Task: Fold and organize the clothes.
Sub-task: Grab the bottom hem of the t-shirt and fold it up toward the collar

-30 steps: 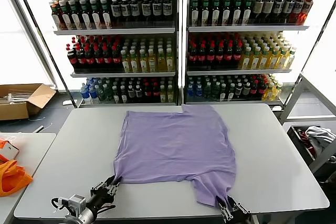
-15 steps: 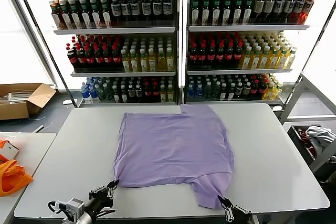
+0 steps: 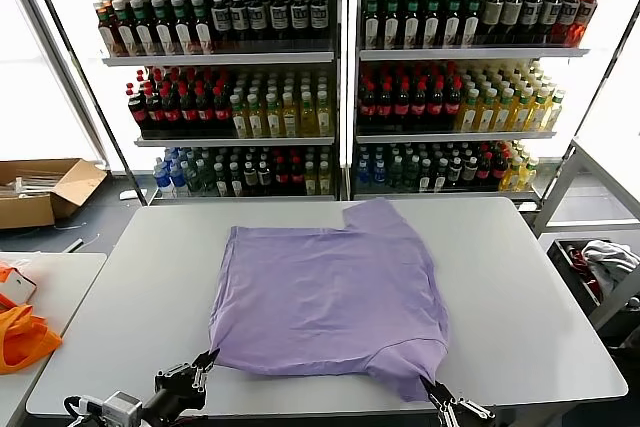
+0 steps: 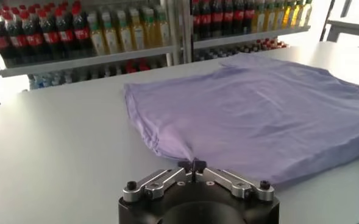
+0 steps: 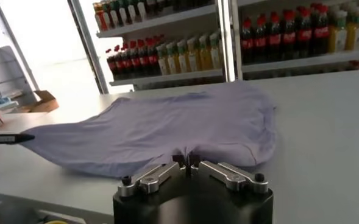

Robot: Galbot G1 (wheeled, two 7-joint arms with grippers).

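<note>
So, one lavender T-shirt [image 3: 325, 297] spread flat on the grey table [image 3: 530, 317], plain side up, near hem hanging right at the table's front edge. Pinched at both near corners. Left gripper [image 3: 205, 361] down at the front-left of the table, jaws closed tight on the shirt's near-left corner; in the left wrist view the gripper [image 4: 192, 164] has its fingertips pressed together with a little peak of T-shirt [image 4: 258, 115] fabric pulled up between them. Right gripper [image 3: 437, 394] at the front-right, same deal: jaws clamped on the near-right bit of cloth, which looks like the sleeve end bunched toward the edge. From the right wrist camera, gripper [image 5: 186, 161] tips meeting on a fold of the T-shirt [image 5: 167, 131], rest of it stretching away across the table toward the shelves of drink bottles [image 3: 340, 87]. Far sleeve sticking out toward the shelves, slightly rumpled. Off to the left, a cardboard box [image 3: 40, 190] on the floor and something bright orange [image 3: 22, 337] on a side table.
</note>
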